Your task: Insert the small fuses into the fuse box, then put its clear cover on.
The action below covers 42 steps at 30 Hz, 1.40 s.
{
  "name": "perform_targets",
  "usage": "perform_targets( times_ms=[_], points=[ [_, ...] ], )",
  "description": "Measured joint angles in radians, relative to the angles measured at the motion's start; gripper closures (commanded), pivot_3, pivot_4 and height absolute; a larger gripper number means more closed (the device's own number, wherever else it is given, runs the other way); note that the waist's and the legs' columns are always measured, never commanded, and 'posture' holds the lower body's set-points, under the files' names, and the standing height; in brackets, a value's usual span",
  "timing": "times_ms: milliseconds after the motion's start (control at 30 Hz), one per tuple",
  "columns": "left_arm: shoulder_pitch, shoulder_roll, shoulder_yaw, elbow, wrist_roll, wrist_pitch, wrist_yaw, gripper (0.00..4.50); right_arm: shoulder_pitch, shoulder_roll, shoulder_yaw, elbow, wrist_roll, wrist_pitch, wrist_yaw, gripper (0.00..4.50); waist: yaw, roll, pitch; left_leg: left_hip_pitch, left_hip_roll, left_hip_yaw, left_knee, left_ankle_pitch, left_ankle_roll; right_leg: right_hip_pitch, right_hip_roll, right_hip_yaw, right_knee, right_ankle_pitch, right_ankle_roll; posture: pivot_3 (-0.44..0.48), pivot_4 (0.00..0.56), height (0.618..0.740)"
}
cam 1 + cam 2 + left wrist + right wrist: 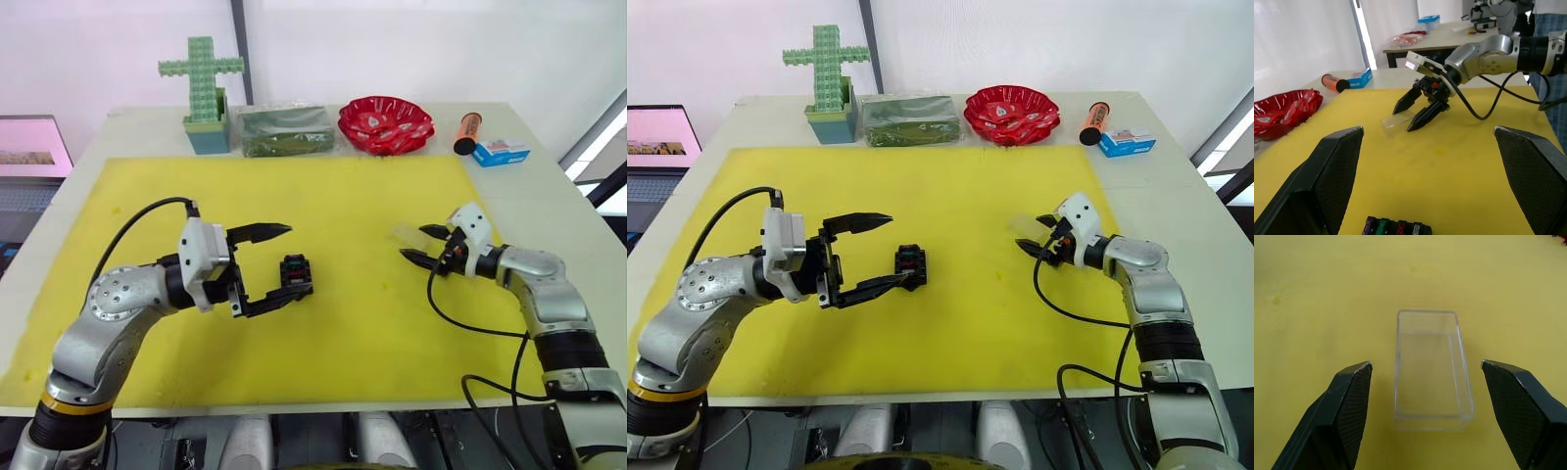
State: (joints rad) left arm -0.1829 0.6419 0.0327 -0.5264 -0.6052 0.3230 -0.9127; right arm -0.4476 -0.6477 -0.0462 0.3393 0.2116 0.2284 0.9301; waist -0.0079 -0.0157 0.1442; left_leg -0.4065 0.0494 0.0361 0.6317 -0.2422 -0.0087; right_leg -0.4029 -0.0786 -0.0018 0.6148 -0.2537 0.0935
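No readable writing anywhere, not even on the small blue-and-white carton [501, 152] at the counter's far right corner. The yellow mat [343, 206] looks soft and matte. The fuse box [296, 272], a black ribbed plastic block, sits in the mat's middle with purple, green, red and grey small fuses [1396, 227] seated in a row on top. The left gripper [278, 264] has its jaws spread wide above the mat. The clear cover [1431, 368], a glossy transparent rectangular shell, lies near the mat's right edge, apart from the box, between the partly open jaws of the right gripper [421, 245].
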Motion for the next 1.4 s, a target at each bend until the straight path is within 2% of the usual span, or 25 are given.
perform_targets(
  times_ms=[33, 133, 267, 567, 667, 767, 933, 1167, 1400],
  points=[
    [0.000, 0.000, 0.000, 0.000, 0.000, 0.000, 0.000, 0.00, 0.000, 0.001, 0.000, 0.002, 0.000, 0.000, 0.000, 0.72, 0.000, 0.000, 0.000, 0.000, 0.000, 0.000, 0.000, 0.000, 0.000, 0.000, 0.000, 0.000, 0.000, 0.000, 0.000, 0.000, 0.150, 0.740],
    [0.000, 0.000, 0.000, 0.000, 0.000, 0.000, 0.001, 0.00, 0.000, 0.001, 0.000, 0.002, 0.001, 0.002, 0.000, 1.33, -0.002, 0.000, 0.000, 0.000, 0.000, 0.000, 0.000, 0.000, 0.000, 0.000, 0.000, 0.000, 0.000, 0.000, 0.000, 0.000, 0.150, 0.740],
    [0.000, 0.001, 0.000, -0.007, 0.000, 0.001, 0.001, 0.00, 0.005, 0.001, -0.002, -0.001, 0.004, 0.006, 0.000, 2.68, -0.001, 0.000, 0.000, 0.000, 0.000, 0.000, 0.000, 0.000, 0.000, 0.000, 0.000, 0.000, 0.000, 0.000, 0.000, 0.000, 0.150, 0.740],
    [0.027, 0.008, 0.001, -0.007, 0.002, 0.001, -0.001, 0.00, 0.033, 0.000, -0.012, -0.049, 0.026, 0.028, 0.002, 2.71, -0.002, 0.000, 0.000, 0.000, 0.000, 0.000, 0.000, 0.000, 0.000, 0.000, 0.000, 0.000, 0.000, 0.000, 0.000, 0.000, 0.150, 0.740],
    [0.092, 0.009, 0.021, -0.007, 0.012, -0.005, 0.011, 0.00, 0.056, -0.005, -0.012, -0.119, 0.031, 0.060, -0.003, 2.71, -0.002, 0.000, 0.000, 0.000, 0.000, 0.000, 0.000, 0.000, 0.000, 0.000, 0.000, 0.000, 0.001, 0.000, 0.000, 0.000, 0.150, 0.740],
    [0.188, -0.001, 0.031, -0.001, 0.075, -0.041, 0.049, 0.00, 0.075, -0.007, -0.019, -0.200, 0.043, 0.098, -0.025, 2.71, -0.003, 0.001, 0.000, 0.001, 0.000, 0.000, 0.000, 0.000, 0.000, 0.000, 0.000, 0.000, 0.001, 0.000, 0.000, 0.000, 0.150, 0.740],
    [0.288, -0.057, 0.026, 0.048, 0.155, -0.104, 0.092, 0.00, 0.086, -0.006, -0.024, -0.272, 0.050, 0.130, -0.058, 2.71, 0.004, 0.001, 0.000, 0.000, 0.000, 0.000, 0.000, 0.000, 0.000, 0.000, -0.001, 0.000, 0.001, -0.002, -0.003, 0.000, 0.150, 0.740],
    [0.280, -0.171, -0.073, 0.145, 0.278, -0.144, 0.188, 0.00, 0.101, -0.002, -0.025, -0.280, 0.049, 0.118, -0.069, 2.71, 0.022, 0.001, 0.000, 0.000, 0.000, 0.000, 0.001, 0.000, 0.000, 0.000, -0.001, 0.000, 0.001, -0.002, -0.003, 0.000, 0.150, 0.740],
    [0.196, -0.190, -0.150, 0.208, 0.374, -0.114, 0.237, 0.00, 0.103, -0.001, -0.030, -0.239, 0.048, 0.086, -0.070, 2.71, 0.020, 0.001, 0.000, 0.001, 0.000, 0.000, 0.001, 0.000, 0.000, 0.000, 0.000, 0.000, 0.001, 0.000, -0.001, 0.000, 0.150, 0.740]
  ],
)
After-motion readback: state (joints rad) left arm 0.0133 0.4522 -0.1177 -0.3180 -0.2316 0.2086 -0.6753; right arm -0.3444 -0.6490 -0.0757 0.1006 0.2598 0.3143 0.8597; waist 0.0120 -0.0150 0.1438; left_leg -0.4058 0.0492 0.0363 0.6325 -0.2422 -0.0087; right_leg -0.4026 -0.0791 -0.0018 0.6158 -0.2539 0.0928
